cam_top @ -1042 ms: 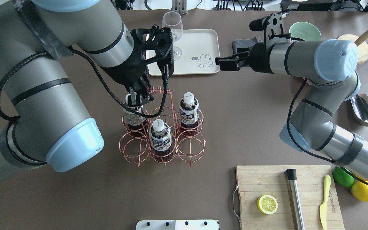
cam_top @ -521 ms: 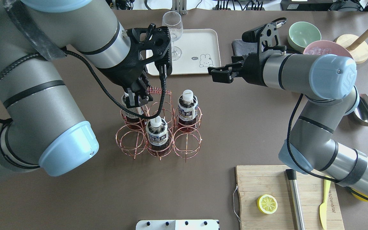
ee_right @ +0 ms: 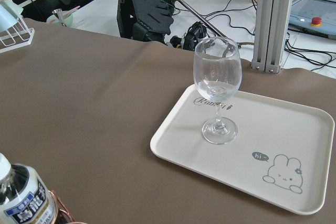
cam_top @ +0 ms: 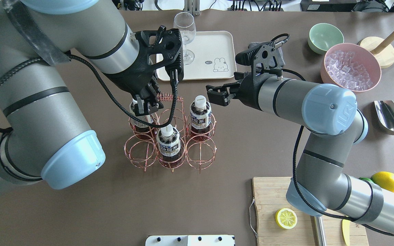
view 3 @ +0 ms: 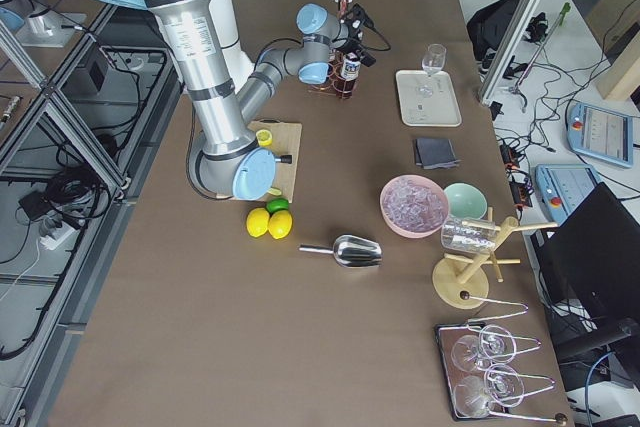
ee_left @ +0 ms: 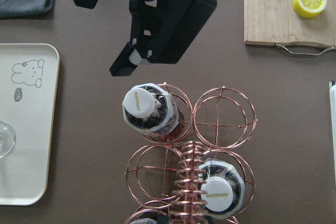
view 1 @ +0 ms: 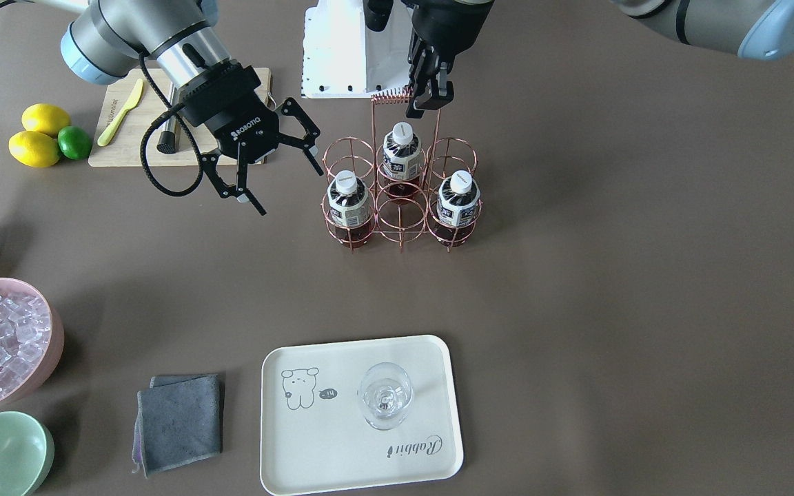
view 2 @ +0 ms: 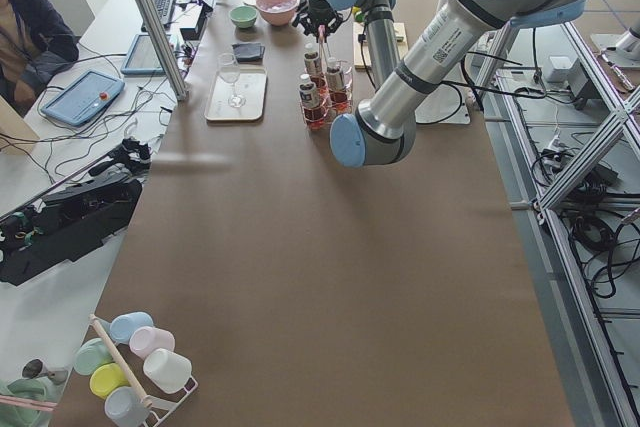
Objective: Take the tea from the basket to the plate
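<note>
The copper wire basket (view 1: 378, 219) stands mid-table with three tea bottles in its rings (view 1: 349, 200) (view 1: 400, 155) (view 1: 459, 200). My left gripper (view 1: 426, 102) hangs over the basket's left side, pinched shut on the end of the coiled handle (cam_top: 169, 98), and partly hides the tea under it (cam_top: 140, 120). My right gripper (cam_top: 214, 96) is open, just beside the back-right tea (cam_top: 199, 114) at cap height and not touching it. Beyond the basket lies the cream plate (cam_top: 214, 44), with a clear stemmed glass (cam_top: 184, 27) standing on it.
A pink bowl of ice (cam_top: 351, 68), a green bowl (cam_top: 323, 36) and a metal scoop (cam_top: 390, 118) are at the right. A cutting board with a lemon half (cam_top: 286, 218) sits near the front right. A grey cloth (view 1: 180, 420) lies beside the plate.
My right arm has swung from beside the plate down toward the basket, uncovering the pink bowl. The basket and left gripper shifted slightly left and away.
</note>
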Robot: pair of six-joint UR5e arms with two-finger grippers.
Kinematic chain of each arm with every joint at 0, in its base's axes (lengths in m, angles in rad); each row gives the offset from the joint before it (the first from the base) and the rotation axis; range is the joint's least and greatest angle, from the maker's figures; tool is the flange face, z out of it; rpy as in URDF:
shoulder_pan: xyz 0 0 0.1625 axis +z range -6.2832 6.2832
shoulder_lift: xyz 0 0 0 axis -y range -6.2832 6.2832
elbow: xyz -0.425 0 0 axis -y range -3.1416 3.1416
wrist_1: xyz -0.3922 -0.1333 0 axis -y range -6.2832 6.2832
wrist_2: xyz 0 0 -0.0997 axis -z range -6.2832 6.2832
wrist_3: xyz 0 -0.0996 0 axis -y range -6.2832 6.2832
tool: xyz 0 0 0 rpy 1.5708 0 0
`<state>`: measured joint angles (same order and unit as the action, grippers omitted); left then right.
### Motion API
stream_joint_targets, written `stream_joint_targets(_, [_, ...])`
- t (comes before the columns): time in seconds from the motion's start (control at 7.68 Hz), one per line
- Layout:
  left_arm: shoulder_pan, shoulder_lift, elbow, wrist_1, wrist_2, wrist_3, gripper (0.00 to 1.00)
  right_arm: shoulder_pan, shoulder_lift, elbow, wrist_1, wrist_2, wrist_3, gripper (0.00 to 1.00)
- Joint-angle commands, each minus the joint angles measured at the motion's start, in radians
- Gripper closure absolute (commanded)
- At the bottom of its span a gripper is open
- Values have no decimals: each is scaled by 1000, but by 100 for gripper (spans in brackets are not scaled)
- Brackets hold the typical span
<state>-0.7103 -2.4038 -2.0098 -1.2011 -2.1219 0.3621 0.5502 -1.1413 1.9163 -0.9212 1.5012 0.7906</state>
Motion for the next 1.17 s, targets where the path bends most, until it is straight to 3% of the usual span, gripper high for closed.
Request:
stream_joint_targets(0.0, [0, 5, 3, 0, 0, 0, 100, -47, 78, 3, -163, -68, -1, 0])
stream_joint_targets(0.13, [-2, 5, 3, 0, 0, 0, 100, -91, 77, 0, -165, -117, -1, 0])
stream_joint_targets(1.04, [-2, 12, 5, -2, 0, 0, 100, -130, 81, 3, -196, -134, 10, 0])
